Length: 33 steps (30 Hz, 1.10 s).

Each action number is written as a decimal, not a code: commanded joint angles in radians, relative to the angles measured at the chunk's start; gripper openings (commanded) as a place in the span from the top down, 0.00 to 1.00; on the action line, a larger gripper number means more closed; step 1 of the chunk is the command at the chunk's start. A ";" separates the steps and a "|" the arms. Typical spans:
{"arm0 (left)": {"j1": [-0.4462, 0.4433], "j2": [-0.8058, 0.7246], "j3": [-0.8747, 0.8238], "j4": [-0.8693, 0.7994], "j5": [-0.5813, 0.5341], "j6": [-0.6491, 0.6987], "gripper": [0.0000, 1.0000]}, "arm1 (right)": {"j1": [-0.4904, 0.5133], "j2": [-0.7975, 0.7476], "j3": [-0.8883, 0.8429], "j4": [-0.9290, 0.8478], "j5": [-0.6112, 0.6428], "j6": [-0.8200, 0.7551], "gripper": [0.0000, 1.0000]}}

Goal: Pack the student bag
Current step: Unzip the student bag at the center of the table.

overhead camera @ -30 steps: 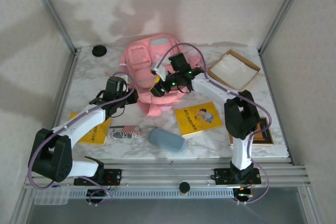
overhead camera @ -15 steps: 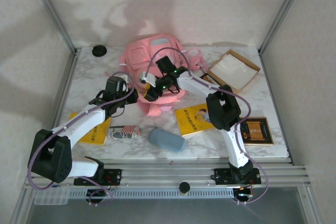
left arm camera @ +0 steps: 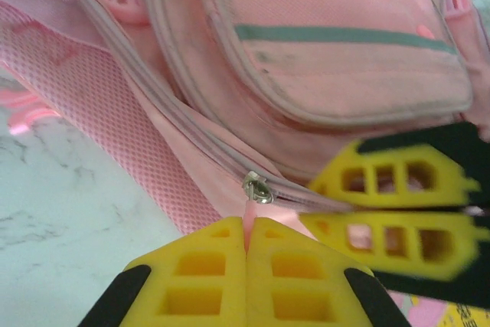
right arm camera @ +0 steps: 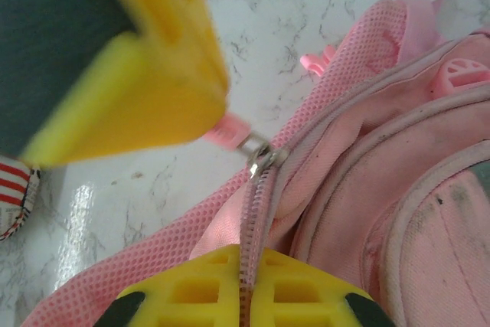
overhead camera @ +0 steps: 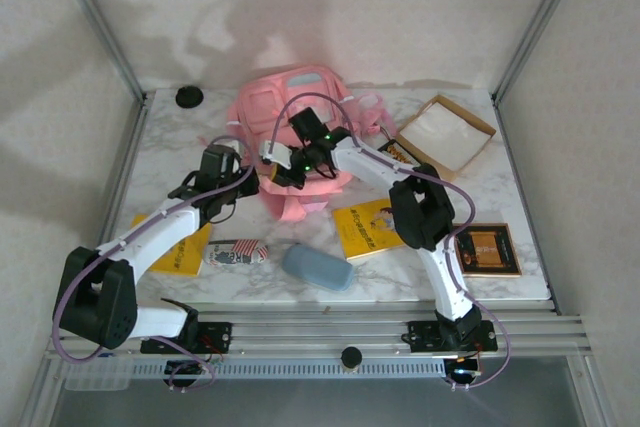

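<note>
Gripping the pink zipper pull [right arm camera: 227, 132], your left gripper [left arm camera: 246, 237] is clenched; your right gripper [right arm camera: 243, 285] pinches the zipper track [right arm camera: 246, 216] on the student bag [overhead camera: 262, 107], lying midway along the far edge of the table [overhead camera: 170, 152].

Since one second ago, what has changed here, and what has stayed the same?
The right arm swung left across the student bag, and its jaws closed on the zip seam next to the slider. Its elbow moved left too, uncovering the brown framed item at the right. Unchanged: the left arm, its jaws shut on the pink zip pull; the yellow book, blue-grey case and cardboard box.
</note>
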 commanded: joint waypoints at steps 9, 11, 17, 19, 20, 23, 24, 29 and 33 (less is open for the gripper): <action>0.213 0.062 0.040 -0.016 -0.203 -0.051 1.00 | -0.011 -0.240 -0.108 0.046 0.038 -0.046 1.00; 0.241 0.104 0.057 0.033 -0.213 -0.052 1.00 | -0.011 -0.253 -0.127 0.063 0.042 -0.055 1.00; 0.323 0.216 0.121 0.089 -0.226 -0.068 1.00 | -0.012 -0.230 -0.123 0.060 0.064 -0.079 1.00; 0.344 0.236 0.133 0.113 -0.213 -0.065 1.00 | -0.012 -0.210 -0.109 0.062 0.055 -0.076 1.00; 0.350 0.248 0.143 0.112 -0.205 -0.065 1.00 | -0.011 -0.204 -0.109 0.066 0.051 -0.076 1.00; 0.353 0.273 0.149 0.124 -0.166 -0.057 1.00 | -0.011 -0.197 -0.139 0.121 0.059 -0.067 1.00; 0.353 0.275 0.144 0.131 -0.164 -0.061 1.00 | -0.008 -0.195 -0.142 0.131 0.062 -0.066 1.00; 0.351 0.277 0.128 0.174 -0.069 -0.059 1.00 | 0.007 -0.183 -0.141 0.152 0.079 -0.061 0.93; 0.343 0.259 0.126 0.153 -0.037 -0.062 1.00 | 0.009 -0.188 -0.142 0.166 0.095 -0.049 0.73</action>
